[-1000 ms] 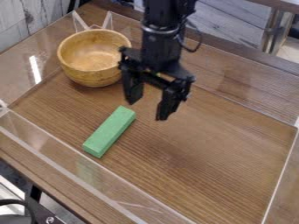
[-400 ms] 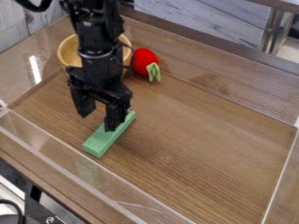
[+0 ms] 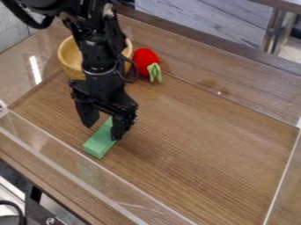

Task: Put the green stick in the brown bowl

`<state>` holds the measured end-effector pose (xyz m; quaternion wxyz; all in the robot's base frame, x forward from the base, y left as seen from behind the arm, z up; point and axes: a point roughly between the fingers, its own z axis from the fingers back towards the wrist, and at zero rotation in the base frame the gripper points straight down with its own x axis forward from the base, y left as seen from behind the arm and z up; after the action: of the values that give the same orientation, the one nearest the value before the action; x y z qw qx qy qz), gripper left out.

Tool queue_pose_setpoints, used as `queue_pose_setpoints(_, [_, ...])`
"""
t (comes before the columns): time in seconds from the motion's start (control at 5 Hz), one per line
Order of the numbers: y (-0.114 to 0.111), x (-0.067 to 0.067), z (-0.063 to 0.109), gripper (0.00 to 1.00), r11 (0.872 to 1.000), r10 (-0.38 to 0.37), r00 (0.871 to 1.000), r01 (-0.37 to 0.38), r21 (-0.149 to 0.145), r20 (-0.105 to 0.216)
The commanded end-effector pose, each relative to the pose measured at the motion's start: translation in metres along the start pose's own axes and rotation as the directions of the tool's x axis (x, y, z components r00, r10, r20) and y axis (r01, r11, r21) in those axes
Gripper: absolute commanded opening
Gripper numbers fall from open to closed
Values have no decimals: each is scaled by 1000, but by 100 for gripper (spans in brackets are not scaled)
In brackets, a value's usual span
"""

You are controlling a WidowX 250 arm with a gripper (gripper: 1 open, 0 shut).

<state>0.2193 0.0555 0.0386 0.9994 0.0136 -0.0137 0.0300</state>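
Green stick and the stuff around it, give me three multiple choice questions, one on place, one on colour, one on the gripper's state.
1. Where is the green stick?
A) In the brown bowl
B) On the table
C) On the strawberry toy

2. What colour is the strawberry toy, leaves aside?
A) Red
B) Blue
C) Yellow

3. How is the gripper?
A) Shut
B) Out of view
C) Open

1 B: the green stick lies on the table, below the gripper.
2 A: the strawberry toy, beside the brown bowl, has a red body.
3 C: its fingers stand apart over the stick.
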Motion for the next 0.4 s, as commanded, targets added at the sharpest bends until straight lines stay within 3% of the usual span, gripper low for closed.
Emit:
queue_pose_setpoints(0.0, [-8, 6, 0, 100, 1000, 2, 1000, -3, 10, 31])
queue_pose_setpoints(0.2, [-7, 6, -14, 100, 1000, -10, 999, 9, 19, 39])
